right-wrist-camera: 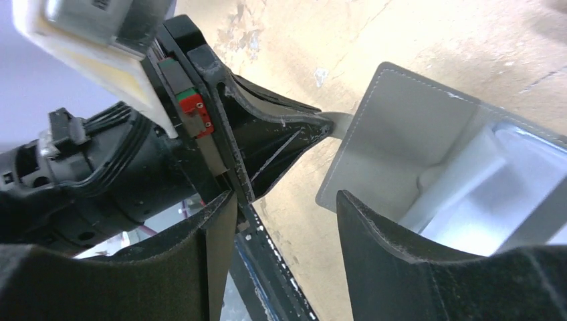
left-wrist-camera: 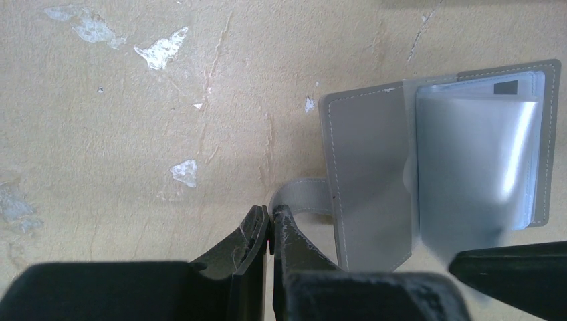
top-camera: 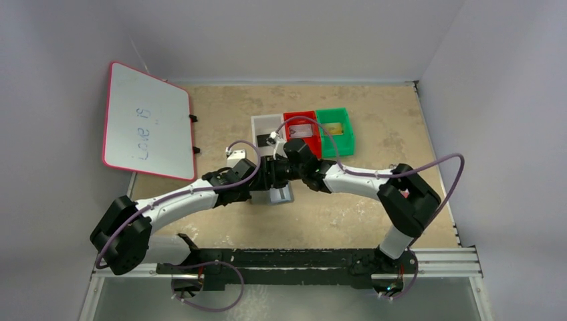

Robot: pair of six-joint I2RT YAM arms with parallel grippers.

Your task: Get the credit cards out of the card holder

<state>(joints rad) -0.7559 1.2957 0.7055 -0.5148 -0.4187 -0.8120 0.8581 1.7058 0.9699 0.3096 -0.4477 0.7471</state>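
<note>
Left wrist view is showing left jaws pinching the strap (left-wrist-camera: 301, 199) of the open card holder (left-wrist-camera: 364, 167), right jaws gaping beside it, only bare table beyond.

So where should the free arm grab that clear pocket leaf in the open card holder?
Probably its loose outer edge, farthest from the fold, coming from the side opposite the strap. The pocket leaf looks lifted off the card holder, so a jaw could slip under, while the left jaws, shut on the strap, steady the pull.
</note>
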